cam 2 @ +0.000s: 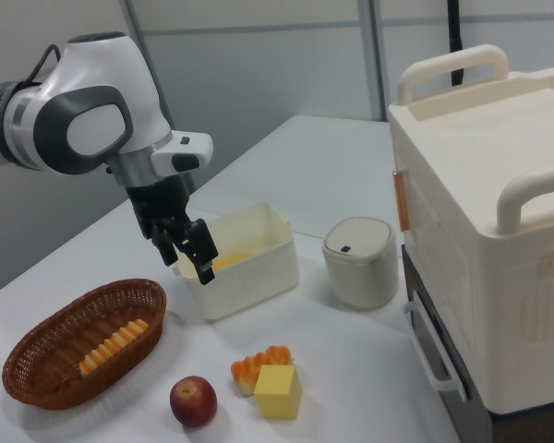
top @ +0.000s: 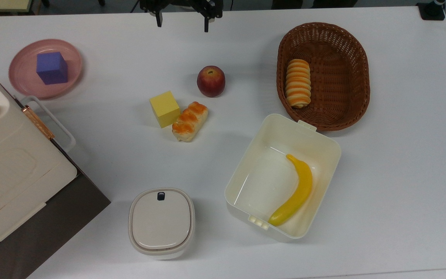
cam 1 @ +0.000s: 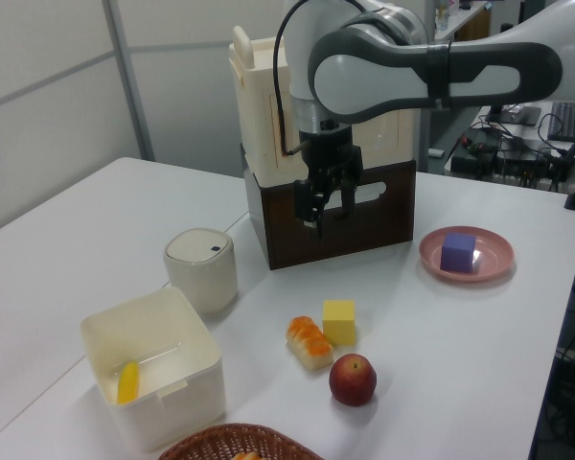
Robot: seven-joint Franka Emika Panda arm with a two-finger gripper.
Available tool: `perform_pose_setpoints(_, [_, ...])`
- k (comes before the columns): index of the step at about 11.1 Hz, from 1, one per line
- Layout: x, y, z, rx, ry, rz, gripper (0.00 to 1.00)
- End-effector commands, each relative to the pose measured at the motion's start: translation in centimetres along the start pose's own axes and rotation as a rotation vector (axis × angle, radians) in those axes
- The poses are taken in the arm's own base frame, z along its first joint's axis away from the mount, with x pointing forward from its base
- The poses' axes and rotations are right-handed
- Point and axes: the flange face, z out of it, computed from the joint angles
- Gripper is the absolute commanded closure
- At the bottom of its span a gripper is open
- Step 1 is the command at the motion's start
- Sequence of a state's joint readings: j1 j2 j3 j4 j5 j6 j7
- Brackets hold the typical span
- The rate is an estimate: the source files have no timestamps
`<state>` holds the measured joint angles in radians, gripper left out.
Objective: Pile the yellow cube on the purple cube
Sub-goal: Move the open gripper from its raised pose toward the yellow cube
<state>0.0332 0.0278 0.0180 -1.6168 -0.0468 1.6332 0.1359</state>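
With the gripper (top: 182, 21) held wide and empty above the table, the yellow cube (top: 164, 109), touching the bread roll (top: 190, 121), should be gripped on its free faces, then carried to the purple cube (top: 52, 68) on the pink plate (top: 21, 77).

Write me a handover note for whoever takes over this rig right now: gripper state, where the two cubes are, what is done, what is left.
Gripper: open, empty, raised above the table, away from both cubes.
Yellow cube: on the table, touching a bread roll, with an apple nearby.
Purple cube: sitting in the pink plate, nothing on top of it.
Done: nothing yet; yellow cube untouched.
Left: grasp the yellow cube, carry it to the plate, set it on the purple cube.
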Motion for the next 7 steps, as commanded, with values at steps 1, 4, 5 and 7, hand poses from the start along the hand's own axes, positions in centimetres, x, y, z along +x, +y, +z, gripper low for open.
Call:
perform_pose_setpoints(1, [-0.2,0.6,0.5,-0.010,-0.020,0.009,0.00])
perform_pose_setpoints(4, [0.0,0.8,0.9,-0.010,-0.023,0.012,0.00])
perform_pose_setpoints(5, [0.0,1.0,0.9,-0.010,-0.024,0.012,0.00])
perform_pose_setpoints(7, [0.1,1.6,0.9,-0.010,-0.024,0.015,0.00])
